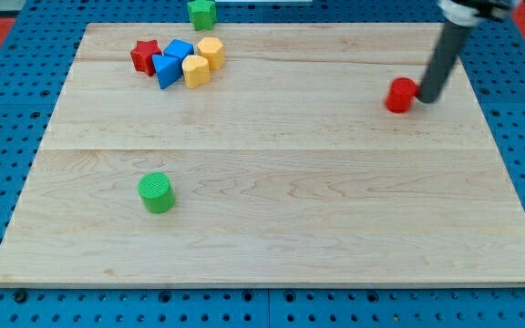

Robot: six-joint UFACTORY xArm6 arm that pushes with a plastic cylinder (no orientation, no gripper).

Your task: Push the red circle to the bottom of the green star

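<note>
The red circle (400, 95) lies on the wooden board at the view's right, upper part. My tip (425, 98) stands right against its right side. The rod rises from there to the view's top right. The green star (202, 13) sits at the top edge of the board, left of centre, far to the left of the red circle.
A cluster lies at the upper left: a red star (144, 55), two blue blocks (172, 63), and two yellow blocks (202, 60). A green cylinder (157, 192) stands at the lower left. The wooden board (272, 173) rests on a blue pegboard.
</note>
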